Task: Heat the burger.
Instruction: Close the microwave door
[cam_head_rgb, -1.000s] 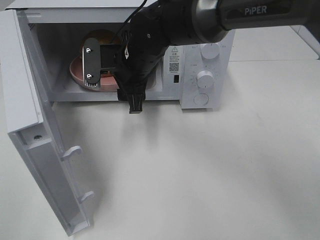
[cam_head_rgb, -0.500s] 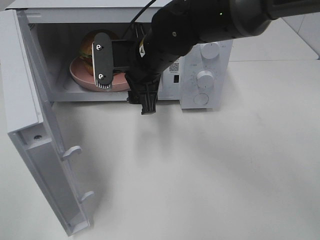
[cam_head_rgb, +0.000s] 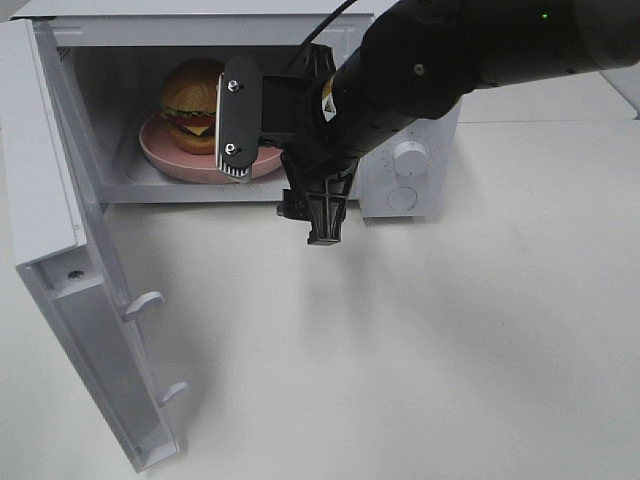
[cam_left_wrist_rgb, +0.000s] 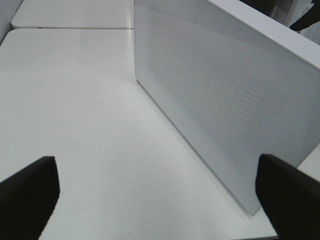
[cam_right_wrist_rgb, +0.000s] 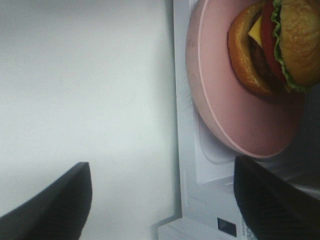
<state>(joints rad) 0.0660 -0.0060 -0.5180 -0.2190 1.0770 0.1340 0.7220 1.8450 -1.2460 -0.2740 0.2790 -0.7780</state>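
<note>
While the burger (cam_head_rgb: 188, 97) is sitting on its plate (cam_head_rgb: 160, 160), upper left, we are holding right gripper (cam_right_wrist_rgb: 160, 190) and left gripper (cam_left_wrist_rgb: 157, 195) spread wide, seemingly empty.

No writing I can make out anywhere; the only candidate, a small dark sticker (cam_right_wrist_rgb: 226, 227) on the microwave (cam_head_rgb: 180, 28)'s front panel, is too blurred to read.
</note>
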